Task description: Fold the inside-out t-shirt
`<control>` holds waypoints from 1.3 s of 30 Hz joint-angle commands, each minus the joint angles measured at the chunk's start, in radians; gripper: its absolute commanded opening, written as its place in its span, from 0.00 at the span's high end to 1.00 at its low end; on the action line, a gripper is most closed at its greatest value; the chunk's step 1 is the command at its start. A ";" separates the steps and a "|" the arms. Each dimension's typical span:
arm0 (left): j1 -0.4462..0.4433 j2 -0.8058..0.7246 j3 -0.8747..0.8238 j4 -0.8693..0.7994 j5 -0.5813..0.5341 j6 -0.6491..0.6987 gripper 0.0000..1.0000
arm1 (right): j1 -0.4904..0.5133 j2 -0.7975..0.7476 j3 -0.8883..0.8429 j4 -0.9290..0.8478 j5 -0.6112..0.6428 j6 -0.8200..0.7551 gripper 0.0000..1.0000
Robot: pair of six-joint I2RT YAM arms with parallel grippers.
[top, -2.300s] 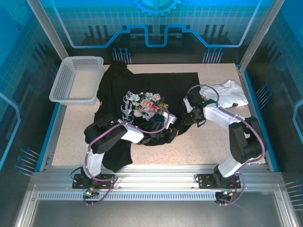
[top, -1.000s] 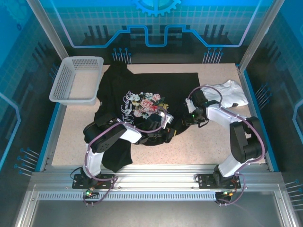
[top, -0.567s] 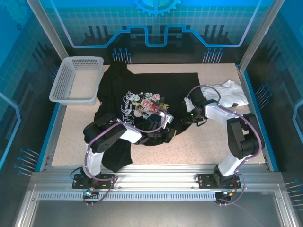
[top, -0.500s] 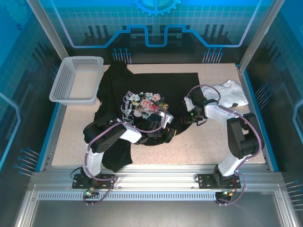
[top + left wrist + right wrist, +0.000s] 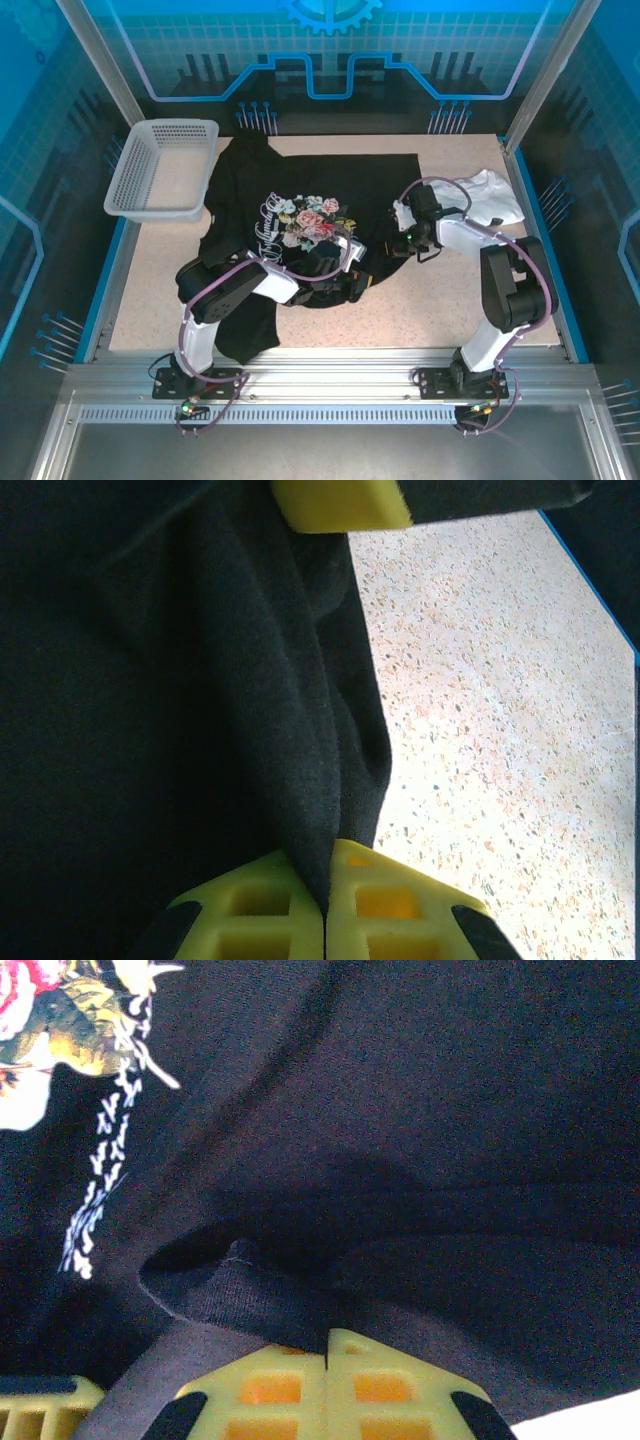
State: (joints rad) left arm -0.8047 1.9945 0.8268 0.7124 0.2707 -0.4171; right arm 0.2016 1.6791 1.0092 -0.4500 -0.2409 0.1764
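The inside-out t-shirt lies spread over the table's middle, black, with its floral print facing up. My left gripper is at the shirt's near right edge. In the left wrist view it is shut on a raised fold of the black cloth. My right gripper is close by, at the shirt's right edge. In the right wrist view it is shut on a rolled hem of the shirt, with part of the print at the top left.
A white garment lies at the back right, just behind the right arm. A grey mesh basket stands at the back left. Bare speckled tabletop runs along the near right. Blue rails edge the table.
The right gripper has gone from partly open to shut on the shirt's edge, after a small shift toward the back. The left arm has held still with its grip.
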 commanded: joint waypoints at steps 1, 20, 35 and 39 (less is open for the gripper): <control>0.009 -0.043 -0.026 0.020 0.018 -0.005 1.00 | -0.061 -0.102 0.001 -0.053 -0.164 0.006 1.00; 0.046 -0.005 0.046 -0.006 0.130 0.028 1.00 | -0.168 -0.321 -0.053 -0.339 -0.368 0.006 1.00; 0.192 -0.761 -0.270 -0.739 -0.306 -0.176 0.40 | -0.283 -0.331 -0.167 0.101 -0.085 0.235 1.00; 0.325 -0.837 -0.252 -0.935 -0.363 -0.190 0.33 | -0.263 -0.313 -0.172 0.162 -0.048 0.247 1.00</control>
State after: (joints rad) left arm -0.5632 1.1477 0.5808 0.0692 0.0265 -0.5724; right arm -0.0788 1.3701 0.8440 -0.3809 -0.3496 0.3920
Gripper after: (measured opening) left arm 0.671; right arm 0.045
